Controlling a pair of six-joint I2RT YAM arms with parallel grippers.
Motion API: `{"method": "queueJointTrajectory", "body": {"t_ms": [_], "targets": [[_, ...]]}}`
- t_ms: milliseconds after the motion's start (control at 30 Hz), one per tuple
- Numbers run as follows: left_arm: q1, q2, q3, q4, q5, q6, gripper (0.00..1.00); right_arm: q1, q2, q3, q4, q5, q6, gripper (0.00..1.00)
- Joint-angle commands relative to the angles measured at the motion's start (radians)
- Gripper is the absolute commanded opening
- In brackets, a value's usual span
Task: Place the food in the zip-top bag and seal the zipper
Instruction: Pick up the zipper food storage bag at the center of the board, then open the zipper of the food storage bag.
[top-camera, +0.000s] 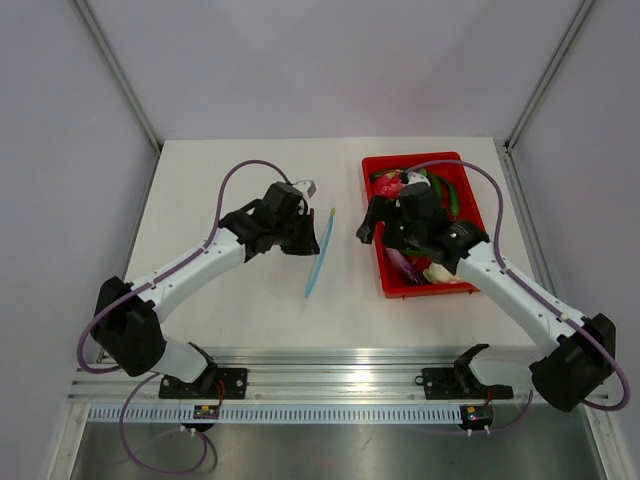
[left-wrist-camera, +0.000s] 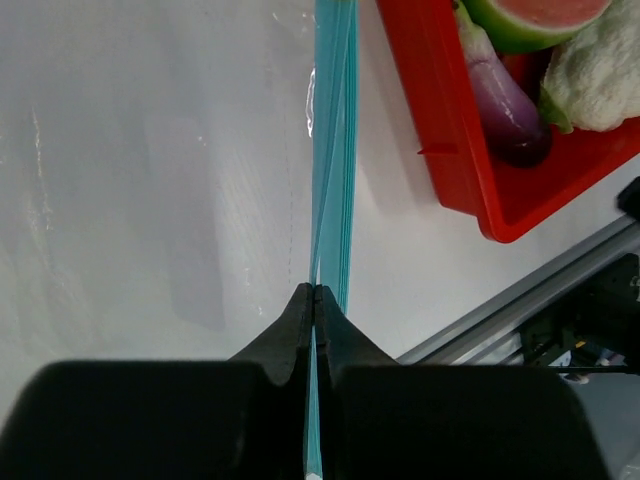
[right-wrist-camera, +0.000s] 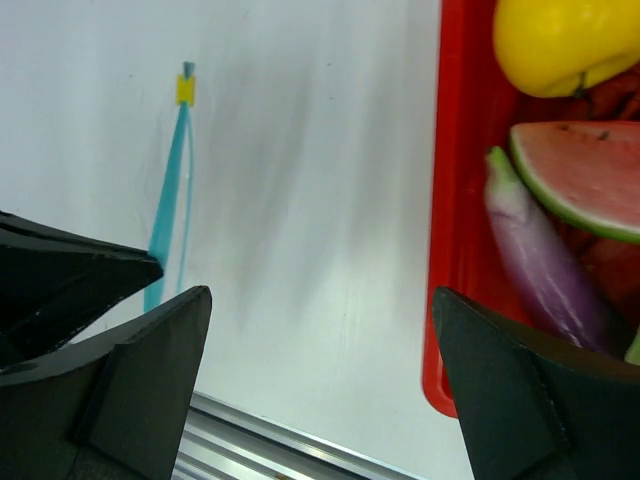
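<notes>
Your left end effector (left-wrist-camera: 315, 295) is clenched on the zipper (left-wrist-camera: 332, 150) of the zip-top bag (top-camera: 318, 252) left of the red tray (right-wrist-camera: 445, 200), while your right end effector (right-wrist-camera: 320, 310), released, hovers at the tray's left rim beside the unloaded food (right-wrist-camera: 585, 175), so loading apparently starts by grasping the bag's zipper edge.

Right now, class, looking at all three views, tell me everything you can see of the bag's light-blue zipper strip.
The zipper is a thin, light-blue plastic strip, long and straight, stretched over the white table just left of the red tray without touching it. A small yellow tab caps its far end. Its two layers look slightly parted. The left hand is shut on it, pinching it tight.
</notes>
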Motion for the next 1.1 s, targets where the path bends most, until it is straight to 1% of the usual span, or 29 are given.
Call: {"method": "queueJointTrajectory", "body": {"t_ms": [0,133,167,367,400,433,567,733,867,900,1000,1033,1067], "targets": [[0.014,0.002,0.039,0.068,0.084,-0.069,0.00,0.049,0.062,0.067,0.082,-0.021,0.054,0.99],[0.017,-0.014,0.033,0.069,0.099,-0.095,0.00,0.086,0.127,0.087,0.124,-0.052,0.076,0.98],[0.018,-0.020,0.031,0.069,0.101,-0.101,0.00,0.104,0.148,0.092,0.141,-0.085,0.079,0.97],[0.020,-0.047,0.026,0.068,0.092,-0.103,0.00,0.124,0.213,0.100,0.182,-0.125,0.102,0.93],[0.022,-0.052,0.022,0.068,0.092,-0.103,0.00,0.127,0.220,0.098,0.184,-0.124,0.102,0.92],[0.022,-0.055,0.020,0.068,0.095,-0.105,0.00,0.129,0.228,0.096,0.184,-0.124,0.102,0.88],[0.031,-0.072,0.016,0.068,0.095,-0.108,0.00,0.131,0.252,0.078,0.188,-0.121,0.108,0.79],[0.043,-0.078,0.016,0.066,0.104,-0.109,0.00,0.132,0.253,0.058,0.204,-0.121,0.117,0.76],[0.043,-0.080,0.016,0.075,0.124,-0.112,0.00,0.137,0.289,0.070,0.222,-0.139,0.114,0.75],[0.043,-0.081,0.014,0.074,0.124,-0.112,0.00,0.137,0.300,0.078,0.227,-0.142,0.114,0.74],[0.043,-0.084,0.017,0.066,0.124,-0.109,0.00,0.144,0.346,0.106,0.218,-0.142,0.108,0.64],[0.043,-0.086,0.019,0.062,0.118,-0.108,0.00,0.144,0.352,0.109,0.213,-0.138,0.106,0.46],[0.043,-0.087,0.023,0.043,0.110,-0.103,0.00,0.144,0.357,0.112,0.195,-0.115,0.106,0.40]]}}
